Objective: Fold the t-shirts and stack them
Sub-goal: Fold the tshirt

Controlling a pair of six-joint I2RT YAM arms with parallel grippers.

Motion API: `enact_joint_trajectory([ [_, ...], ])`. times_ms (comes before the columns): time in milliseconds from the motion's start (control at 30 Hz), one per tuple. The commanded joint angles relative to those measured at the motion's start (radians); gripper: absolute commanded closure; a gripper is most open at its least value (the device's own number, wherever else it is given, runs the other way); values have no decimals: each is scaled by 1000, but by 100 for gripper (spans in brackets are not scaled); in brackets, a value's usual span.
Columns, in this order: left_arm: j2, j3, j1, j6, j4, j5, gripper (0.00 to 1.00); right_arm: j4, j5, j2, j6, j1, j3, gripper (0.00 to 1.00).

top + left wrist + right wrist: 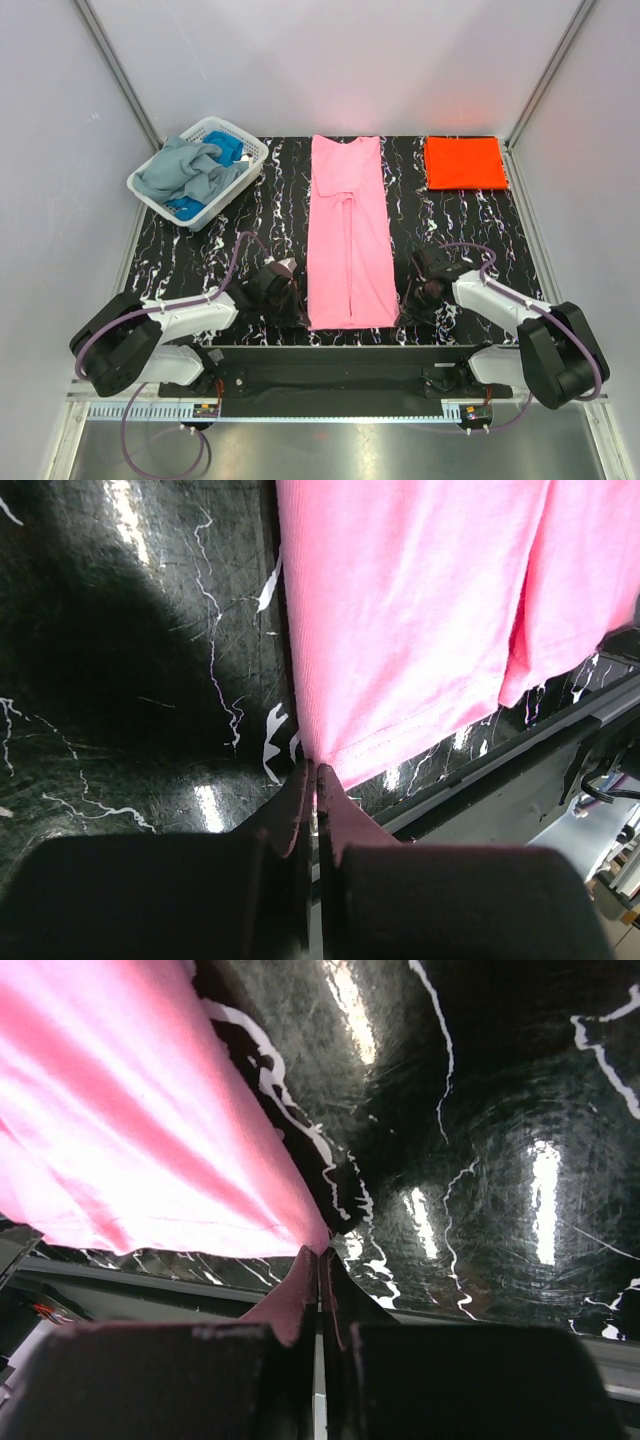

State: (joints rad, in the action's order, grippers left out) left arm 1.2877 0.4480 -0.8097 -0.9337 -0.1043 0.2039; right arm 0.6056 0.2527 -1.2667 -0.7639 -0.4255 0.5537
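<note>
We see pink cloth t-shirt (348,230) in middle of black marbled table (270,210), folded lengthwise into narrow strip. Long axis runs near-to-far, collar at far end, hem toward arm bases. At hem, left gripper (316,772) fingers closed, pinching left corner; right gripper (320,1256) fingers closed, pinching right corner. We count four shirts: pink one; one bright orange-red t-shirt (465,162), folded flat, far right corner; one grey-blue shirt (185,172) and one blue shirt (230,150), crumpled inside single white plastic lattice basket (225,200), far left.

blue shirt (228,150) in the far-left basket (213,122) — mostly buried under the grey-blue shirt (185,172); pink shirt (420,610) cut off in wrist views.
</note>
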Motion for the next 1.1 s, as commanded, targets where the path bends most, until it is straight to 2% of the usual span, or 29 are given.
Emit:
enact_joint_trajectory([
  [0,-16,-9,1,-11,-47,12,100,10,0,64,-5,-4,-11,100],
  [233,-77,-18,-19,-34,-104,-9,100,-7,-7,104,-72,-78,-72,100],
  [533,-183,-37,-63,-74,-169,-47,100,54,-3,236,-94,-91,-78,100],
  [667,-174,-26,-63,-65,-183,-44,85,33,11,247,-103,-102,-87,100],
  [700,-174,-26,-63,-63,-181,-40,80,28,13,244,-104,-102,-92,100],
  [733,-174,-25,-68,-59,-181,-37,66,25,14,245,-106,-105,-97,100],
  [833,-179,-25,-92,-50,-172,-35,55,16,16,244,-113,-108,-101,100],
  [967,-180,-43,-118,-79,-143,-52,53,6,20,245,-117,-110,-103,100],
  [1067,-165,-63,-125,-99,-123,-67,56,5,19,242,-117,-113,-98,100],
])
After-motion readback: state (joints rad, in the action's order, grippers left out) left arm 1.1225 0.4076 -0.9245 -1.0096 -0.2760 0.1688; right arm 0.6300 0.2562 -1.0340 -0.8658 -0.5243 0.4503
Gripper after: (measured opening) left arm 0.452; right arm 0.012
